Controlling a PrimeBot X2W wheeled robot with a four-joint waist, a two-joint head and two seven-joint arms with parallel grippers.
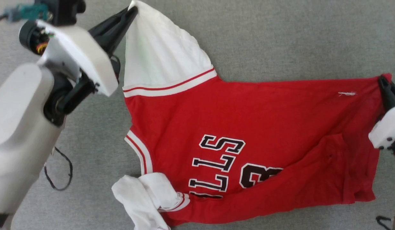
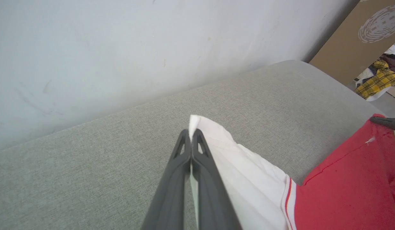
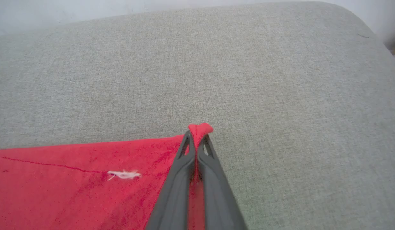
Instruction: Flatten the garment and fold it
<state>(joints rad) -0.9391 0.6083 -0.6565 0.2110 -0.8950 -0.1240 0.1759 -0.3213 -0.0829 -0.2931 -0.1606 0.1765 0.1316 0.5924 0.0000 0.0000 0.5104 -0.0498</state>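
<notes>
— Closest to our head camera, what do we meet first?

— Our pale left forearm (image 1: 18,127), rising from eight o'clock. Its wrist bends and the dark fingers slant toward one o'clock, so our left gripper (image 1: 132,10) ends at eleven o'clock. Its fingers are pressed together on the tip of a white sleeve (image 1: 162,54), which is drawn up to a point.

— And our right arm?

— Its white wrist housing (image 1: 387,129) sits at the three o'clock edge, with the fingers pointing toward eleven o'clock. Our right gripper (image 1: 382,80) is closed tight on a red hem corner (image 3: 200,128), which pokes out just past the fingertips in the right wrist view.

— Where is the garment (image 1: 248,111)?

— It lies front up on a grey fabric surface (image 1: 280,38), stretched between our two grippers, with the collar end toward nine o'clock and the hem toward three. Black, white-edged lettering (image 1: 216,166) reads sideways near six o'clock. A red flap (image 1: 280,195) is folded over from four to six o'clock, covering part of the number. The other white sleeve (image 1: 143,198) lies crumpled at seven o'clock.
</notes>
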